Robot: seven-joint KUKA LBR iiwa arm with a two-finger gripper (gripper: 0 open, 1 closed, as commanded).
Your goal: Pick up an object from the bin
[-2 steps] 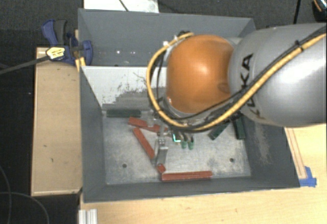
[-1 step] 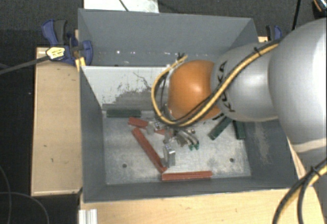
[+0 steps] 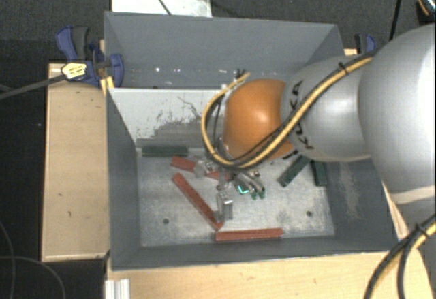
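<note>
Camera view, bin inventory.

End effector: low over the middle of the grey bin, beneath the arm's orange cover. Its opening, and whether it grips anything, cannot be told.

Nearest item: long red-brown bar, flat and slim, slanting from 10 to 4 o'clock, with its lower end just beside the end effector.

Red-brown bars, three:
- the long red-brown bar
- short red-brown bar at 10 o'clock
- front red-brown bar at 6 o'clock

Dark green bars, three:
- left green bar at 10 o'clock
- slanted green bar at 3 o'clock
- right green bar at 3 o'clock
</note>
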